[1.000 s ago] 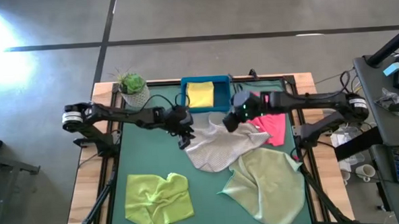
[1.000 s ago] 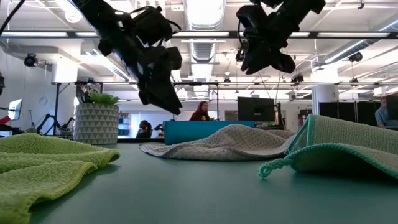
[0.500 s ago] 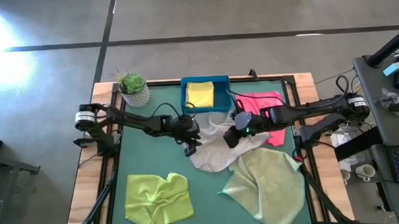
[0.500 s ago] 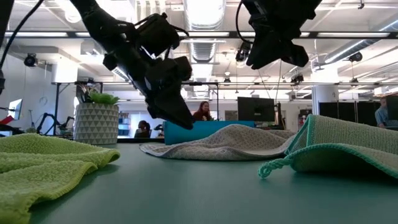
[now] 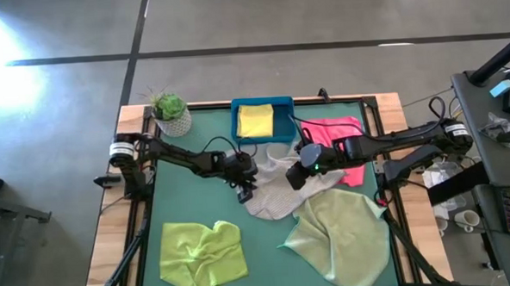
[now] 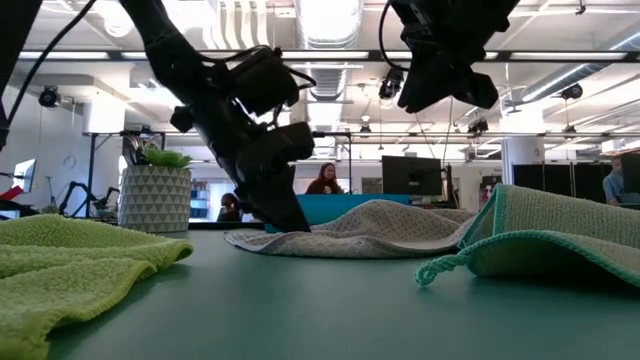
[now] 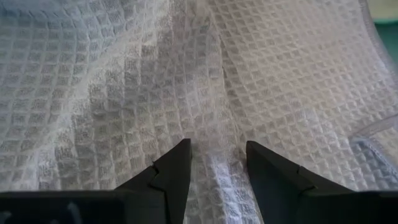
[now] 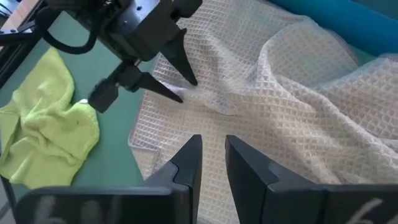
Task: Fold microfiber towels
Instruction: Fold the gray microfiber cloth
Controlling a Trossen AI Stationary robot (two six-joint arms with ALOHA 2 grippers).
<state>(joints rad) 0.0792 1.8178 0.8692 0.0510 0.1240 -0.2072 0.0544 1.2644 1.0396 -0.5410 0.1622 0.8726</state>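
The light grey towel (image 5: 283,189) lies rumpled at the table's middle, its far edge up against the blue tray (image 5: 236,120). My left gripper (image 7: 217,149) is open and down on the towel's left part (image 5: 247,192). My right gripper (image 8: 211,155) hovers above the same towel (image 5: 293,180), high over it in the low view (image 6: 412,103). Its fingers are a narrow gap apart with nothing between them. A yellow towel (image 5: 257,121) lies in the tray. The pink towel (image 5: 346,152), sage green towel (image 5: 341,234) and lime green towel (image 5: 201,253) lie flat or crumpled on the mat. My left gripper has its open fingertips (image 8: 181,94) set on the grey towel near its left edge (image 6: 300,228), slanting down from the table's left side. A raised ridge of the cloth (image 7: 219,165) stands between the two tips. The towel lies on the table, slack.
A potted plant (image 5: 171,116) stands at the far left corner. The sage green towel's edge (image 6: 450,262) curls up near the grey one. Bare green mat (image 5: 188,198) shows to the left of the grey towel. People and desks show in the room beyond.
My left gripper has come down and slightly toward the near edge, onto the grey towel's left part. My right gripper moved toward the near edge, from beside the blue tray to above the grey towel, then kept still.
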